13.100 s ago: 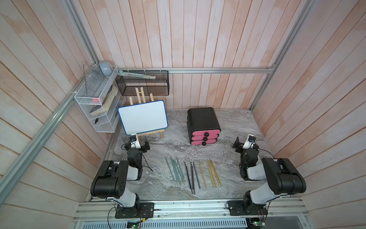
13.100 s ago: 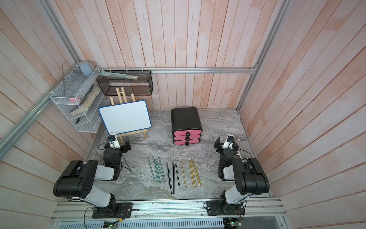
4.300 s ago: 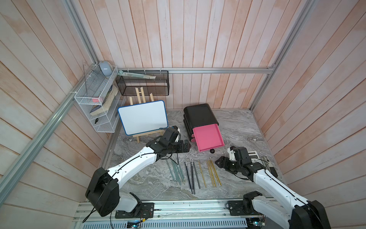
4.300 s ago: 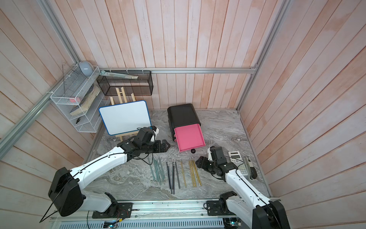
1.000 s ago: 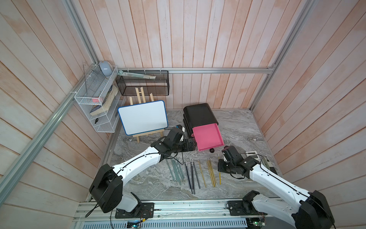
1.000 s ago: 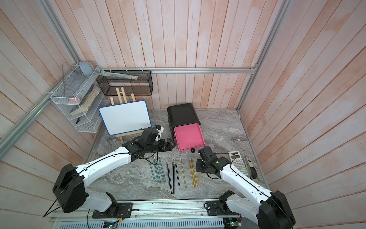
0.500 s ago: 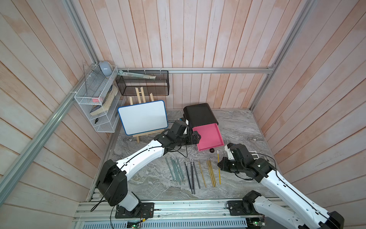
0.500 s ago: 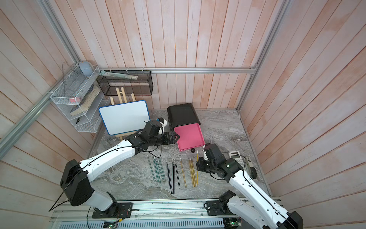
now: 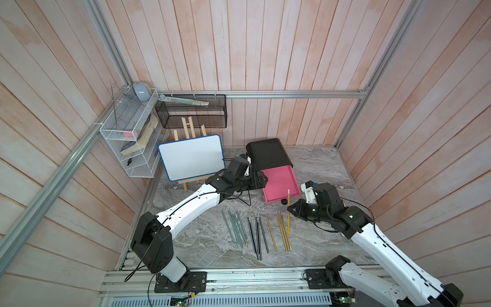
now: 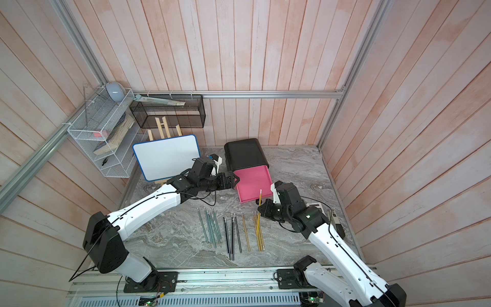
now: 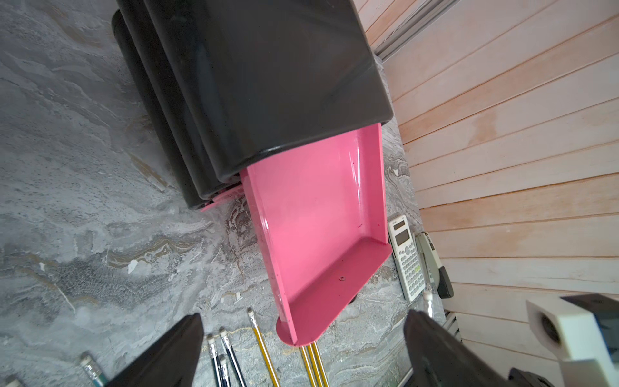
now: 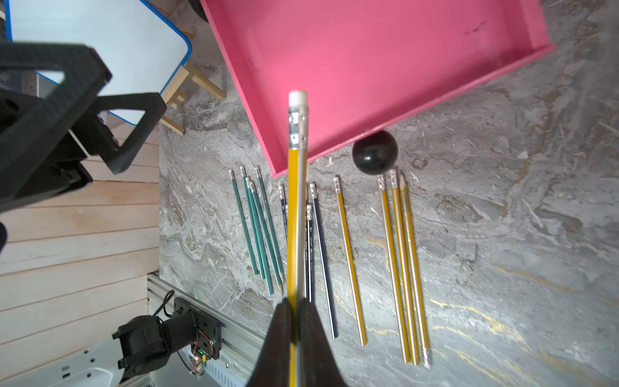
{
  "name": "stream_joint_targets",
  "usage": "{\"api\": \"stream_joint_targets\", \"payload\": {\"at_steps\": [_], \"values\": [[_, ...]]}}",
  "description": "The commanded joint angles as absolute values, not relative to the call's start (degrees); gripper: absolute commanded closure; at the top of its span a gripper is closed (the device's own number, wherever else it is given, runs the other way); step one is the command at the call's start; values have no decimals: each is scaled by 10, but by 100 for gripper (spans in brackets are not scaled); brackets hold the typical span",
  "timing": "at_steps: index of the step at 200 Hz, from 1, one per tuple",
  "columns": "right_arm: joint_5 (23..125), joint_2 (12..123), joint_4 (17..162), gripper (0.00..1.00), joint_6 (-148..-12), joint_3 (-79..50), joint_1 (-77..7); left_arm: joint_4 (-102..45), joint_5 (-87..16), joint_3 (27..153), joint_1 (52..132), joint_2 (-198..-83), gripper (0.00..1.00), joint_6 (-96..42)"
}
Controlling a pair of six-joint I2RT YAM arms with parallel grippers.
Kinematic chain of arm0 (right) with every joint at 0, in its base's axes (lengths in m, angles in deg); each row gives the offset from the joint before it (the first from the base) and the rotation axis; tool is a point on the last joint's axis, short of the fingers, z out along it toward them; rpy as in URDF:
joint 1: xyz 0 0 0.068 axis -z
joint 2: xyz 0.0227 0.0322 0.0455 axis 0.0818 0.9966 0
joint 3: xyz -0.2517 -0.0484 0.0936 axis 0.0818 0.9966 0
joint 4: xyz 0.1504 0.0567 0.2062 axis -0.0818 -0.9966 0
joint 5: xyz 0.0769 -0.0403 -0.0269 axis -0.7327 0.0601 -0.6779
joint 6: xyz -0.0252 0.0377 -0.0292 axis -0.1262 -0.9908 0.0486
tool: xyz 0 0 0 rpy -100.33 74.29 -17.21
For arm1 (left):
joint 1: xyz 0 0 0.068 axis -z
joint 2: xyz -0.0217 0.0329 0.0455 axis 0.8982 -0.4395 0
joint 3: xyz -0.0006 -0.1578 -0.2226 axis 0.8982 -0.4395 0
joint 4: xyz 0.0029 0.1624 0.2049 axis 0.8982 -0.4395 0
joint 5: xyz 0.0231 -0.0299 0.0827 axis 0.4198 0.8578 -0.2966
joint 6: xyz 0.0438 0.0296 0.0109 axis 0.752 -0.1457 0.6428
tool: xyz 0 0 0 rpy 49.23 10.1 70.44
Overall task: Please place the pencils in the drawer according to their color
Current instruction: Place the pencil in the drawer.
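Yellow pencil (image 12: pixel 293 217) in right hand (image 12: pixel 294 303)

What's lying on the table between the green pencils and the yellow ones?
A small bunch of black pencils lies between the green pencils and the yellow pencils. It shows clearest in the right wrist view and in both top views.

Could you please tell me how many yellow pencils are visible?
5. The held pencil is in the right gripper; a single pencil lies alone on the table; a group of three lies near the black knob. None looks hidden.
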State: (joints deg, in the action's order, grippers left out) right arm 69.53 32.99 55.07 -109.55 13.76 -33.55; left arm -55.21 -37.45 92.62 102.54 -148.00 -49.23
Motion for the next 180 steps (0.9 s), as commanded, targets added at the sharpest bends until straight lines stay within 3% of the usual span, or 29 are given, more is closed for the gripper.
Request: {"api": "stream_joint_targets", "payload": {"at_steps": [1,60,180], "values": [[661,353,686,100,-1143,150,-305,-563,-370,945,1017,-1477,1,-482],[655,437,832,100,-1204,160,-244,-564,-368,934,1014,-1468,0,-479],[655,579,946,100,-1239,145,-243,-543,-346,915,1015,-1469,0,-490]]}}
